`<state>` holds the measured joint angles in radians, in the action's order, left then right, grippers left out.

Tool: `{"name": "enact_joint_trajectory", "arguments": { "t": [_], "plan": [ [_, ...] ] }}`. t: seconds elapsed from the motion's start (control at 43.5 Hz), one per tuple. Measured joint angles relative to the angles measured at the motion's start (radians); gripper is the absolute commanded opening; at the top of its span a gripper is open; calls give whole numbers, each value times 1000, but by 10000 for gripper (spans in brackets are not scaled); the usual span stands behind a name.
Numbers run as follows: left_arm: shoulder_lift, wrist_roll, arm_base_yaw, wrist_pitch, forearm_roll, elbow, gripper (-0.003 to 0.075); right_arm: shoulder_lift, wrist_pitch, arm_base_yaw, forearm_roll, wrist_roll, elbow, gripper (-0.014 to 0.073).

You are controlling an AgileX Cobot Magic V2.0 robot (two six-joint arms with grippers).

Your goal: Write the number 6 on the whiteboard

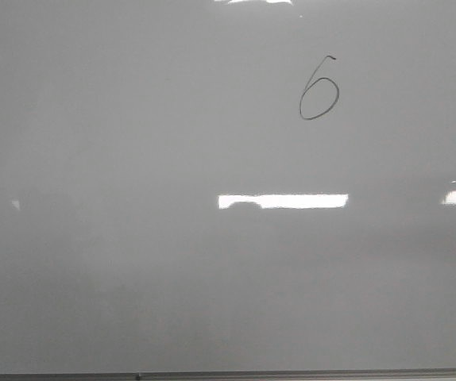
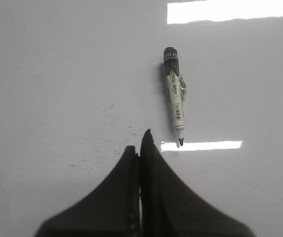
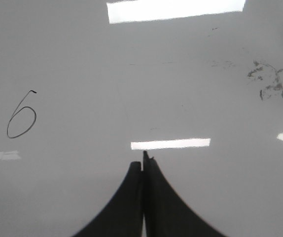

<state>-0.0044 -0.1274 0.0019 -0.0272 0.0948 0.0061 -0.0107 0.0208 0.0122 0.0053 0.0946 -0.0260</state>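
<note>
The number 6 [image 1: 318, 89] stood complete on the whiteboard [image 1: 133, 262]. My left end effector [image 2: 140, 143] and right end effector [image 3: 143, 160] were both closed, empty; the marker [image 2: 175, 98] lay loose.

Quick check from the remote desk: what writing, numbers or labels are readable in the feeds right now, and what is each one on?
"6": handwritten in thin black line, the number 6 on the whiteboard.
Marker lying on the board in the left wrist view: print and a barcode-like label on its barrel, too small and blurred to read.
Dark smudges in the right wrist view: erased residue, no legible text.
</note>
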Motion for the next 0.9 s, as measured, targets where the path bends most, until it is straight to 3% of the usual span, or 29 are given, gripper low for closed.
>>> {"name": "enact_joint_trajectory", "arguments": {
  "t": [0.414,0.897],
  "plan": [
    [0,0,0,0,0,0,-20,0,-49,-20,4,-81,0,-67],
    [0,0,0,0,0,0,-20,0,12,-37,4,-95,0,-67]
  ]
}}
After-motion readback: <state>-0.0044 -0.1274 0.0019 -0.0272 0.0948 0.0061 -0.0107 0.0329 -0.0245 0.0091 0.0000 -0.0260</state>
